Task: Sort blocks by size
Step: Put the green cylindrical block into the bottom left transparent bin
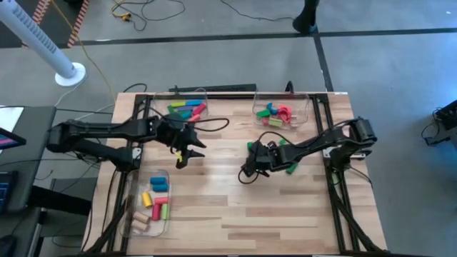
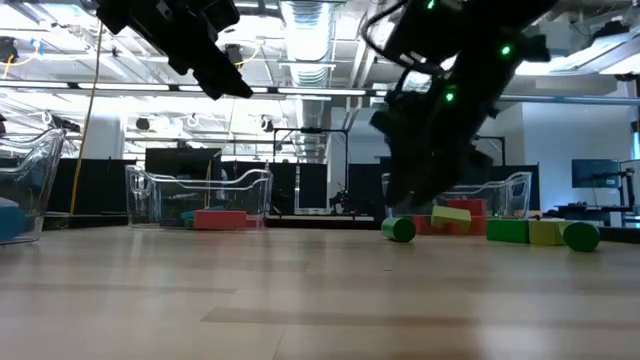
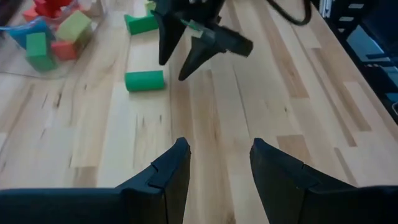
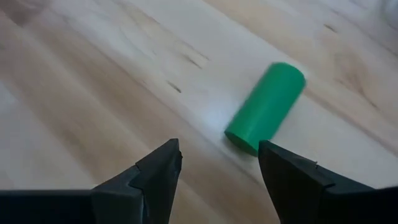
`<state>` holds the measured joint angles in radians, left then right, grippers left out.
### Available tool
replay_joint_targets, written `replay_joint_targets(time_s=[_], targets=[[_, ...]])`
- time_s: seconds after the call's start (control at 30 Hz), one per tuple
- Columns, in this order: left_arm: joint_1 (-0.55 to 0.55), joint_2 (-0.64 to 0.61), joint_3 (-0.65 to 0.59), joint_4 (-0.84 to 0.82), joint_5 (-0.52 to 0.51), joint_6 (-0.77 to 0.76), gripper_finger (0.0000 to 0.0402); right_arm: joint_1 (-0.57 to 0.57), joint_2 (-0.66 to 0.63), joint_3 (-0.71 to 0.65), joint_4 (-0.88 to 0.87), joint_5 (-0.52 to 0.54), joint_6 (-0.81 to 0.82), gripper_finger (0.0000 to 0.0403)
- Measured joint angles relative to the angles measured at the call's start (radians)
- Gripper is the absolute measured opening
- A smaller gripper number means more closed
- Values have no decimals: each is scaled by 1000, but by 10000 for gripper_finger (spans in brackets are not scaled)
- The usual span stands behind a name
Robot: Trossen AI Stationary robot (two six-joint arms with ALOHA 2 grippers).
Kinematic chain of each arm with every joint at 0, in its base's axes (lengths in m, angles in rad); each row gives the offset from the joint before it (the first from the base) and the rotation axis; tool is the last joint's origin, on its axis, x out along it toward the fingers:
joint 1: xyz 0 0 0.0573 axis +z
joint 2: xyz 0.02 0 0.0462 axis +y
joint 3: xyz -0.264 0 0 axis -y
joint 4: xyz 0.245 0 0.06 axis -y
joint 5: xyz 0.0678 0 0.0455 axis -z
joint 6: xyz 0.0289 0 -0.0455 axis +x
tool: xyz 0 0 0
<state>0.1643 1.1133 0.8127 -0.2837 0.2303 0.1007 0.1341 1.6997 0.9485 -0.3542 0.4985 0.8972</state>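
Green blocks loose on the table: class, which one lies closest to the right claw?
The green cylinder lying on its side just ahead of the open right claw; the other green blocks sit farther off, by and under the right arm.

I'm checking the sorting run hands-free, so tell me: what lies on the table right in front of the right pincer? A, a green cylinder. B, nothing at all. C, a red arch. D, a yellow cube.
A: the right wrist view shows a green cylinder lying on its side on the wood just ahead of the open right pincer, not yet between its fingers.
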Motion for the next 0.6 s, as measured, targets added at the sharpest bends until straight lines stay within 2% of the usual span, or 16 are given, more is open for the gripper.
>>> replay_joint_targets(time_s=[0.37, 0.6], targets=[[-13, 51, 0, 11, -11, -4, 158, -73, 115, 1, -4, -4, 26, 249], [-13, 51, 0, 11, -11, 7, 158, -77, 135, 4, 7, 4, 14, 242]])
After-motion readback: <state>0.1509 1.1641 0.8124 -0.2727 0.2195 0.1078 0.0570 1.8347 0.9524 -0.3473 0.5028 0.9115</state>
